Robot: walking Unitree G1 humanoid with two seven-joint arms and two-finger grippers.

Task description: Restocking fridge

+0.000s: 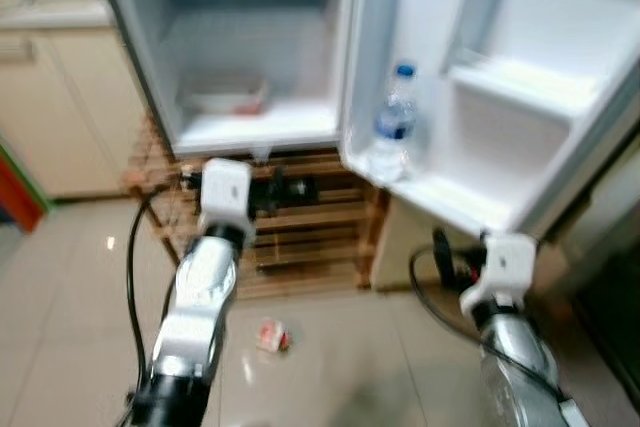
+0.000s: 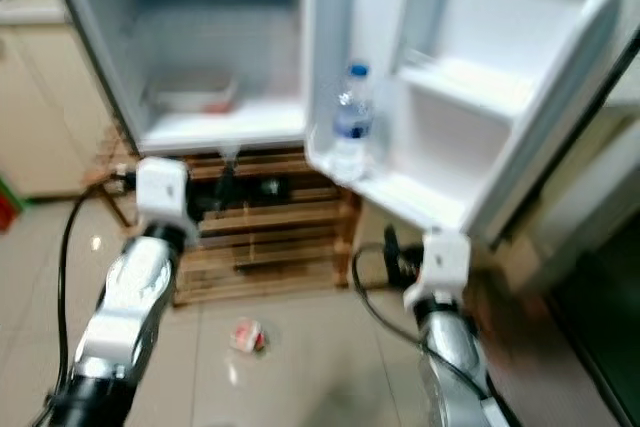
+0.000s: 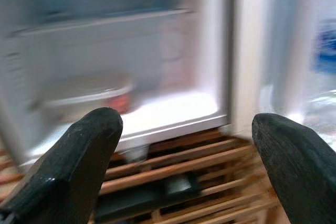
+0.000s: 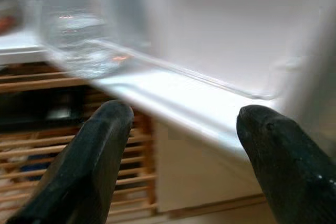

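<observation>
My left gripper (image 3: 181,145) is open with nothing in it, low in the middle of the frame, in front of the wooden rack (image 1: 300,222) under the fridge (image 1: 250,47). My right gripper (image 4: 181,145) is open and empty too, at the lower right, just under the bottom edge of the open fridge door (image 1: 500,97). A water bottle (image 1: 395,122) stands in the door's low shelf, and a small wrapper (image 1: 273,336) lies on the bare floor (image 1: 70,297) between my arms.

Likely a home kitchen: fridge (image 1: 250,57), cabinets (image 1: 55,107).
</observation>
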